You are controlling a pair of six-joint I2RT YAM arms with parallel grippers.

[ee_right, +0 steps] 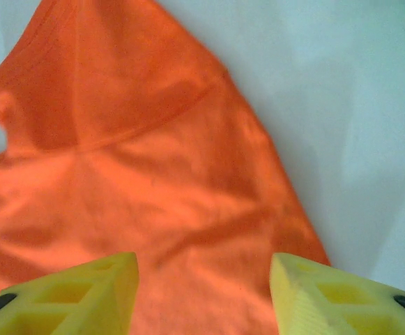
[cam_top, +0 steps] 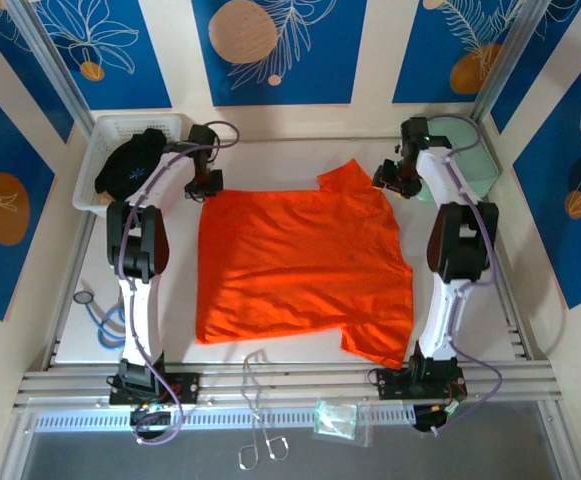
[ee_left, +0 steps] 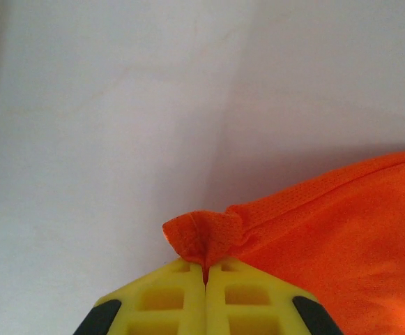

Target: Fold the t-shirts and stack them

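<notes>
Your left fingers (ee_left: pixel 164 296) are pinched shut on a thin corner of the orange shirt (cam_top: pixel 300 265). Your right fingers (ee_right: pixel 83 289) gape wide above its far sleeve. It lies spread on the table (cam_top: pixel 270 160). Pull now and that small bite may slip, or a one-sided tug may skew the cloth.

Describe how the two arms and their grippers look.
Both the left arm and right arm have white links, black joints and lilac cables along them. The left gripper and right gripper carry yellow, latticed fingers with black patches.
</notes>
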